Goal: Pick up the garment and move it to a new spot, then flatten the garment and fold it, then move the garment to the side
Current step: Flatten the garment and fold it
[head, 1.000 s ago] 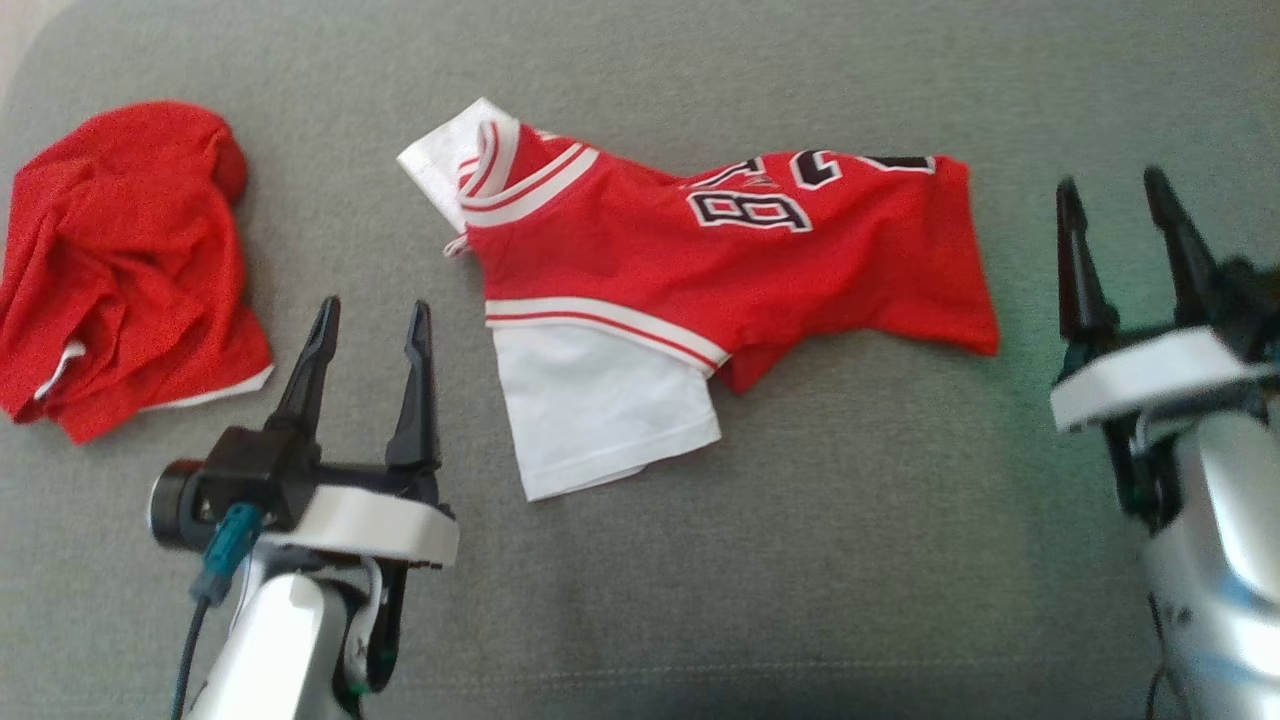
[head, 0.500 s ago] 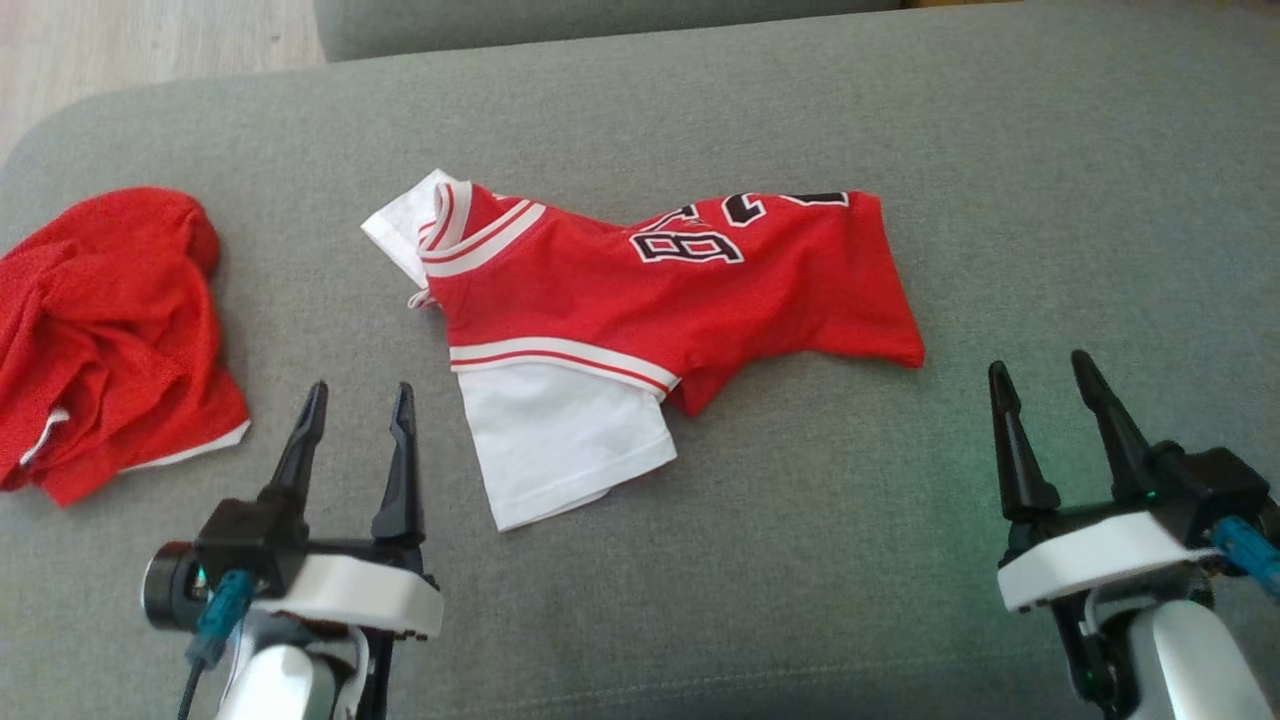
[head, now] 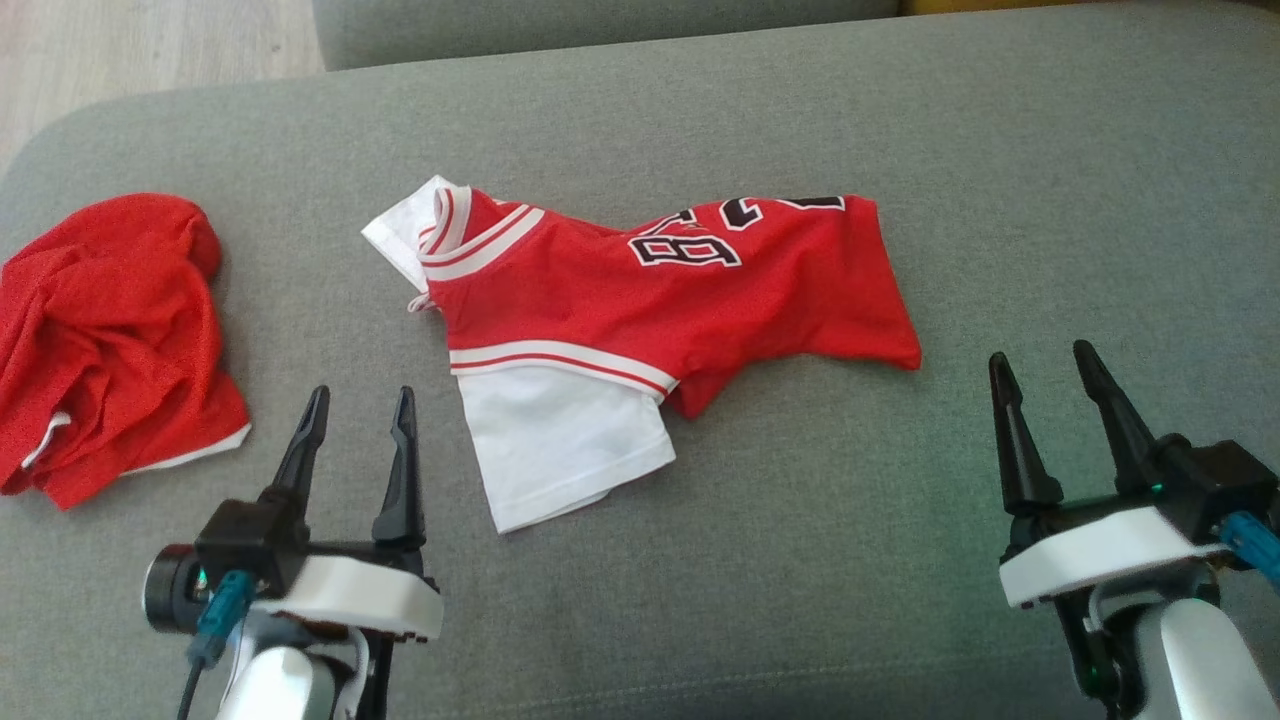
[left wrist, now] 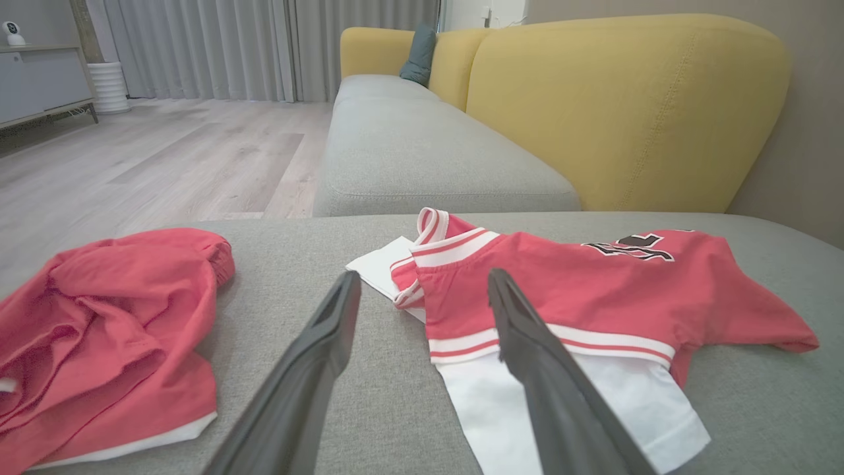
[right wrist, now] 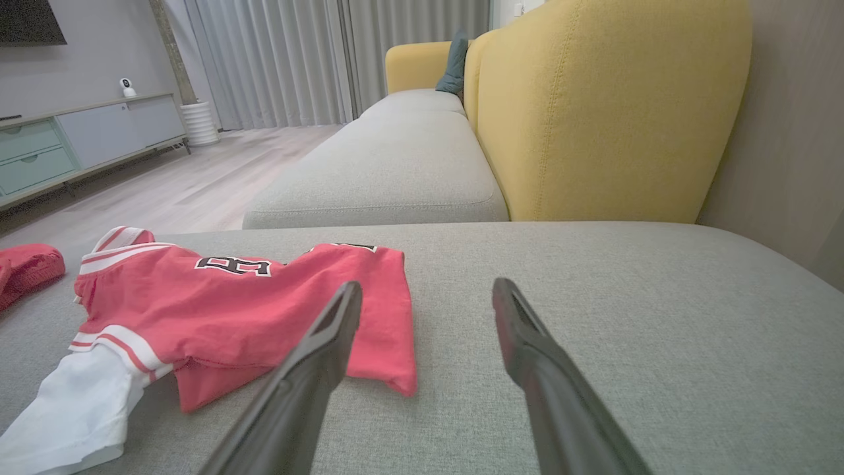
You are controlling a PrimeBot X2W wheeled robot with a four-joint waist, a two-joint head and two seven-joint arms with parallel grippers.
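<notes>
Grey sofa cushion: a broad flat seat carrying both garments; a second grey seat lies beyond it.
Yellow backrest: rises behind the far seat, at the right of the left wrist view.
Red jersey: lies roughly flat near the cushion's middle, ahead of and between the two grippers. Its striped collar points left and its hem right. One white sleeve spreads toward the robot, and the black-and-white lettering is partly folded at the far edge.
Crumpled red garment: heaped at the cushion's left, apart from the jersey.
Left gripper: fingers spread, empty, just beside the white sleeve.
Right gripper: fingers spread, empty, near the jersey's hem corner, not touching.
</notes>
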